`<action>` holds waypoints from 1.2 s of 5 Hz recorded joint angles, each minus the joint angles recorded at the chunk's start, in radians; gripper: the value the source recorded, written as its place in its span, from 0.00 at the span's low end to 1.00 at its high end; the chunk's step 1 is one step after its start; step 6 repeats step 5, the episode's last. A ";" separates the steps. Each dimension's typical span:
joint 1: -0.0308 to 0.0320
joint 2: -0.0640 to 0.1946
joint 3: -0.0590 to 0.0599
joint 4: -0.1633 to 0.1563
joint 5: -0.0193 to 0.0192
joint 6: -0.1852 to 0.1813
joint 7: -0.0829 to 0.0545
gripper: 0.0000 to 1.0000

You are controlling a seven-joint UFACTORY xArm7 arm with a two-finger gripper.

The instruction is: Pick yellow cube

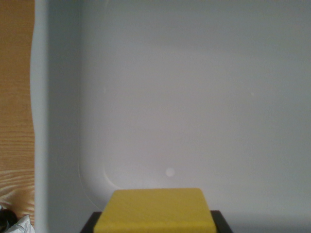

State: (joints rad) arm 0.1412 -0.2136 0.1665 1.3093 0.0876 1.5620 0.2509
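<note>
Looking down into a white bin (194, 97) on the wooden bench (14, 97). Yellow cube (155, 211) is sitting at the frame's bottom centre, dark fingers (92, 224) flanking it, likely gripping; can't tell how closed they are.

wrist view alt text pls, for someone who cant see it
A yellow cube fills the bottom centre of the wrist view, with dark gripper parts showing at its lower corners. Behind it lies the pale grey inside of a bin, whose rim runs down the wrist view's left beside a strip of wooden table.
</note>
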 joint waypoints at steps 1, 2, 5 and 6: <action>-0.0002 -0.005 0.000 0.009 0.0006 0.014 0.000 1.00; -0.0002 -0.005 0.000 0.009 0.0006 0.014 0.000 1.00; -0.0005 -0.011 -0.001 0.018 0.0012 0.029 0.000 1.00; -0.0005 -0.011 -0.001 0.018 0.0012 0.029 0.000 1.00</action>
